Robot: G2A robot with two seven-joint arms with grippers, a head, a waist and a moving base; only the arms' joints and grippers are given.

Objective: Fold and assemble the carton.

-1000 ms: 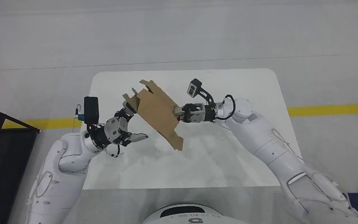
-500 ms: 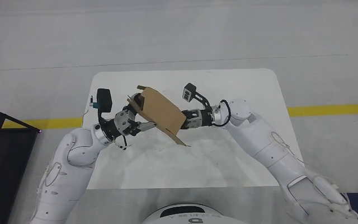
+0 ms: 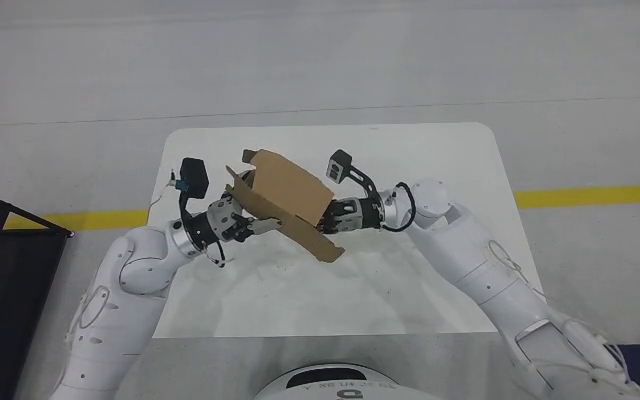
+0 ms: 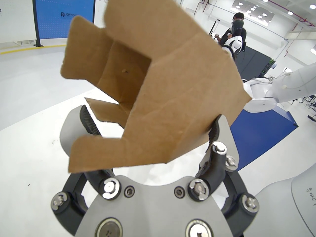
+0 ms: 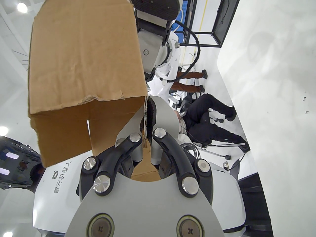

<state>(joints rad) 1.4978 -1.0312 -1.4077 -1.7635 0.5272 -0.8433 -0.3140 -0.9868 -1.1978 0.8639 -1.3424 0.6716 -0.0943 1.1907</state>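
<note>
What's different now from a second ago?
The left gripper swung in from beside the carton to its open end; the carton, nearly flat before, now looks opened into a box shape. The right gripper stays shut on its other end.

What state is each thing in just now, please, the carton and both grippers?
carton: partly opened into a tube, end flaps unfolded, held tilted above the table.
right gripper: shut on a carton wall.
left gripper: open, fingers either side of the carton's end.
</note>
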